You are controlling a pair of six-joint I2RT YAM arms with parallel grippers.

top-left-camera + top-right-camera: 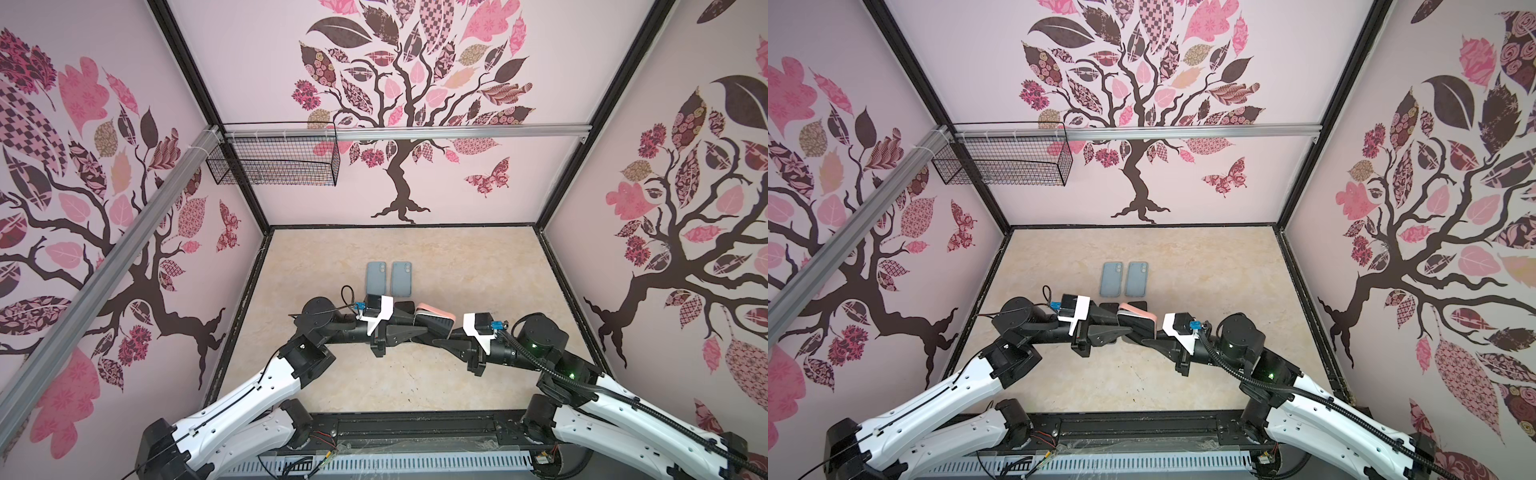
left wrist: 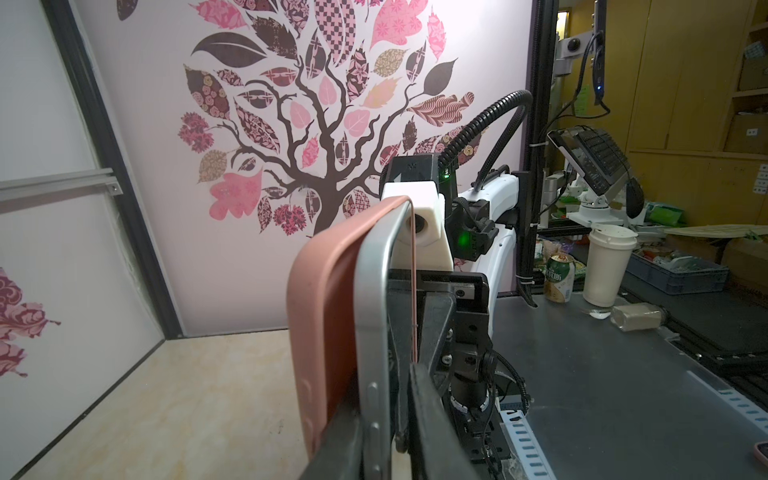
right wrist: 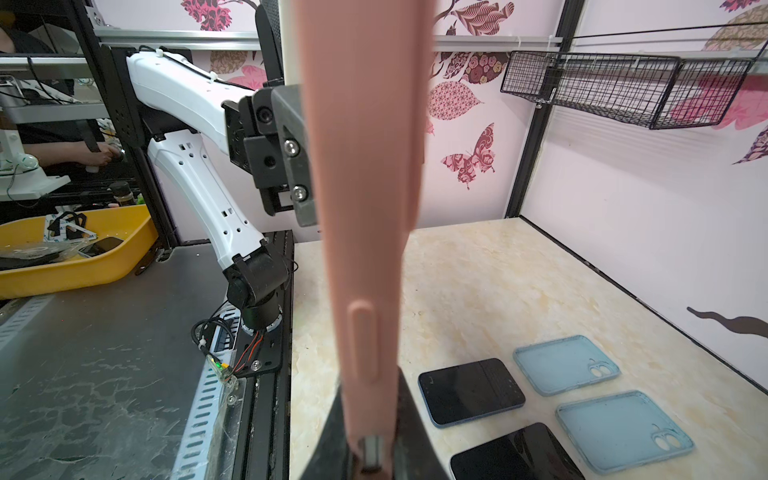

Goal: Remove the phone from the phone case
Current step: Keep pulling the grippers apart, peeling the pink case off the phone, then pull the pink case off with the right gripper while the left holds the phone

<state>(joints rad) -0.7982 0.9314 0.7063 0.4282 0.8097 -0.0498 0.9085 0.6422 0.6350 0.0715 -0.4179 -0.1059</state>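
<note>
Right gripper (image 3: 370,424) clamped on 1 pink phone case (image 3: 365,166); left gripper (image 2: 382,432) pinching 1 phone (image 2: 374,311) edge. Table (image 3: 498,270): 2 empty blue cases (image 3: 565,363) (image 3: 623,430), 2 loose phones (image 3: 471,390) (image 3: 515,455).

In both top views the table (image 1: 478,270) fills the lower middle of the frame. Just below its centre the phone case (image 1: 437,311) stands on edge, clear of the surface, with the phone (image 1: 432,326) inside it. The left gripper (image 1: 422,329) reaches in from the left and the right gripper (image 1: 441,341) from the right. Just above them lie a loose phone (image 1: 1109,309) and a second loose phone (image 1: 1138,306), side by side and partly hidden. Further up, an empty case (image 1: 376,277) lies just left of another empty case (image 1: 401,277). At upper left a basket (image 1: 274,164) hangs from a rail (image 1: 415,132)
</note>
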